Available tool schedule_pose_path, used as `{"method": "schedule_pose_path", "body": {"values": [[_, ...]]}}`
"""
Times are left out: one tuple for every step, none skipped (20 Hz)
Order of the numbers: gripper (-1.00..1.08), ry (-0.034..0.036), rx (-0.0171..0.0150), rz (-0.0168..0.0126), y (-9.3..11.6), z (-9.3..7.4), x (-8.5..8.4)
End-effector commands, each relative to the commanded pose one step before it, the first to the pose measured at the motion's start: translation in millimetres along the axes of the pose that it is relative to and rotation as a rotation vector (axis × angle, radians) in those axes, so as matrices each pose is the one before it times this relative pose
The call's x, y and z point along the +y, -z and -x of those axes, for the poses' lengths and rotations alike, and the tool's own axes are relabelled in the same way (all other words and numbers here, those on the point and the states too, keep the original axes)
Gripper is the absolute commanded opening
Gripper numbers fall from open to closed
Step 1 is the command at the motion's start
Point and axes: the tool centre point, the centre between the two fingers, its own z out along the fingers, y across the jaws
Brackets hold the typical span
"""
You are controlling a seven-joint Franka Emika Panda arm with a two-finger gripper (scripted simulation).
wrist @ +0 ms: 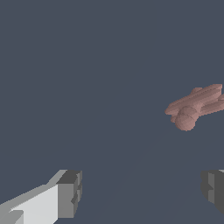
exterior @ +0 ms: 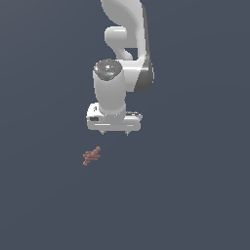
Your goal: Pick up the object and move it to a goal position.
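The object is a tiny reddish-brown knobbly piece of crossed short sticks, lying on the dark grey surface. My white gripper hangs above it, offset toward the exterior view's right, and does not touch it. In the wrist view the object lies off to one side, outside the gap between my fingers. The gripper is open and empty, with its two grey fingertips wide apart.
The white arm rises behind the gripper toward the top of the exterior view. The dark grey surface spreads all around.
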Motion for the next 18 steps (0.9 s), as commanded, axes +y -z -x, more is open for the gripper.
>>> {"method": "schedule_pose_path", "body": {"values": [[1.0,0.0,0.0,0.0,0.0,0.0,0.01],[1.0,0.00036,0.00062,0.00067,0.47,-0.16,0.46],[1.0,0.00085,0.00153,0.00163,1.2,-0.51,1.53],[1.0,0.00153,0.00262,0.00283,2.05,-0.79,2.4],[1.0,0.0022,0.0035,0.00385,2.77,-1.04,3.25],[1.0,0.00298,0.00422,0.00474,3.39,-1.22,3.96],[1.0,0.00324,0.0039,0.00448,3.18,-1.06,3.66],[1.0,0.00289,0.00281,0.00331,2.33,-0.72,2.63],[1.0,0.00239,0.00176,0.00213,1.5,-0.4,1.57],[1.0,0.00164,0.00079,0.00099,0.71,-0.15,0.69],[1.0,0.00068,0.00005,0.00009,0.08,0.03,0.0],[1.0,-0.00059,-0.00049,-0.0006,-0.41,0.1,-0.36],[1.0,-0.00213,-0.0005,-0.00067,-0.51,0.04,-0.43],[1.0,-0.00438,-0.0003,-0.00053,-0.45,-0.19,0.19],[1.0,-0.00643,-0.00006,-0.00034,-0.37,-0.41,0.64],[1.0,-0.00834,0.0,-0.00035,-0.41,-0.56,0.91],[1.0,-0.01016,-0.00005,-0.00047,-0.54,-0.67,1.08],[1.0,-0.0118,-0.00015,-0.00063,-0.7,-0.76,1.14]]}}
